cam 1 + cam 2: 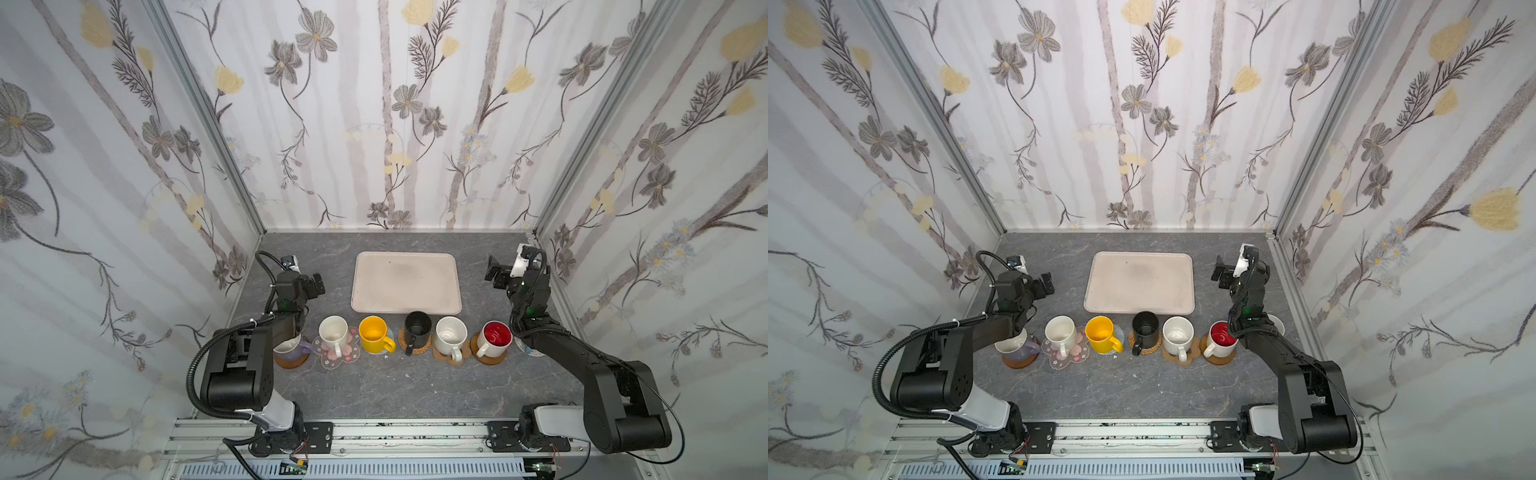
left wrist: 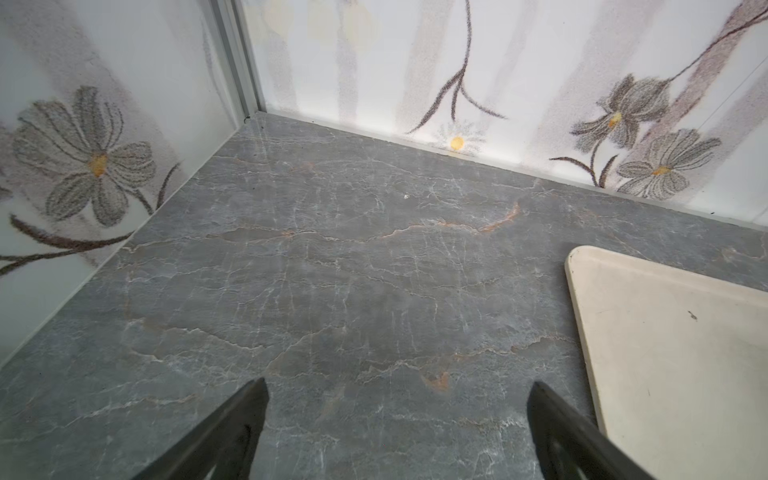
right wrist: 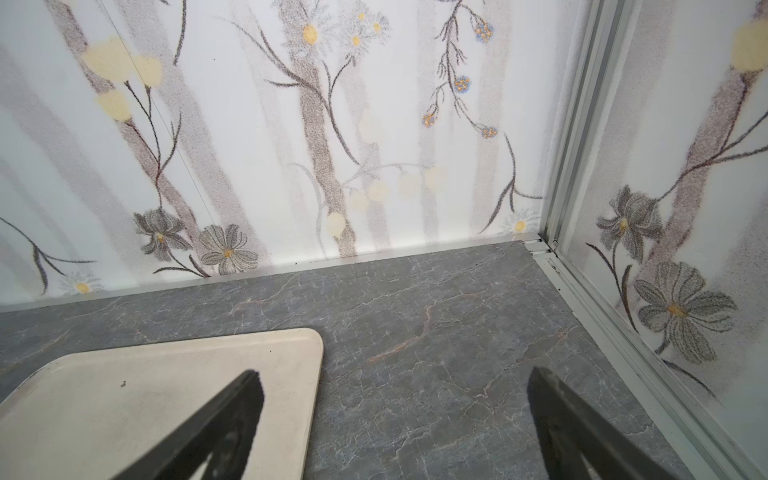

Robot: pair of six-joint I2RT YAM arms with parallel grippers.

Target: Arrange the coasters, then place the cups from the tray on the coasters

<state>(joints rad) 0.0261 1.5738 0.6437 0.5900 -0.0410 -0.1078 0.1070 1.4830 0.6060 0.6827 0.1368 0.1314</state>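
Since the flat cream-beige rectangular tray lay bare and the handled ceramic mugs stood on assorted flat coasters in a row just near of it, the task looked done — though the rightmost mug was mostly hidden. Left gripper and right gripper hovered raised either side of the tray — jaws wide, holding nothing.

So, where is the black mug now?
In both top views the black mug stands on the rattan coaster between the yellow mug and a white mug.
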